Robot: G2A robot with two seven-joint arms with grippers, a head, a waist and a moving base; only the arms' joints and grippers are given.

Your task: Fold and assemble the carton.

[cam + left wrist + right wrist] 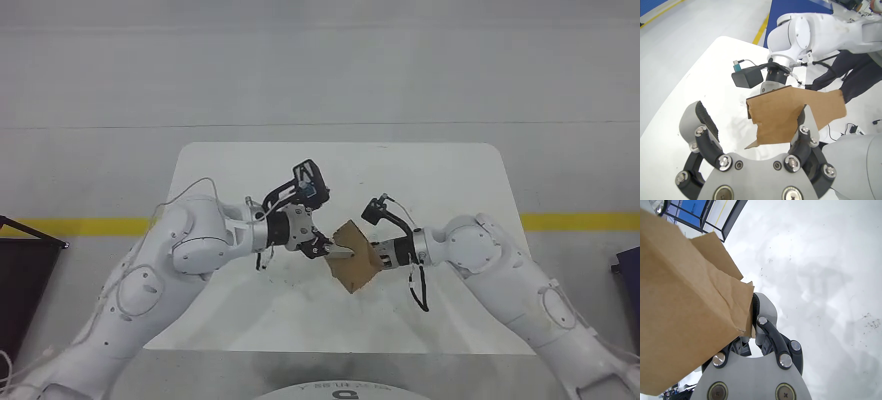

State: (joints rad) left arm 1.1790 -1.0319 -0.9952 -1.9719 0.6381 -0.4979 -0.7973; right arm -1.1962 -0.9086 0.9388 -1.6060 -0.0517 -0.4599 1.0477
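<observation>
The carton (350,257) is a flattened piece of brown cardboard, held up over the white table (250,175) near its middle, between my two arms; from above it reads as a tilted diamond. In the left wrist view the carton (783,113) turns a broad plain face to the camera, with a ragged lower edge and a small flap bent outward at the bottom corner; in the right wrist view it (687,304) is creased near the held edge, with a second panel showing behind the first.

The right gripper (378,256) has the carton by the edge on its own side. In its wrist view the right gripper (752,306) is pinched down on the cardboard; one finger (763,311) presses its black pad against the panel, and the other is hidden behind it.

The left gripper (319,245) sits at the opposite edge; in its own view the left gripper (752,105) is spread wide and grips nothing. One ribbed finger (706,121) stands clear of the cardboard, over the table (696,66); the other finger (807,121) lies against the carton's face.
</observation>
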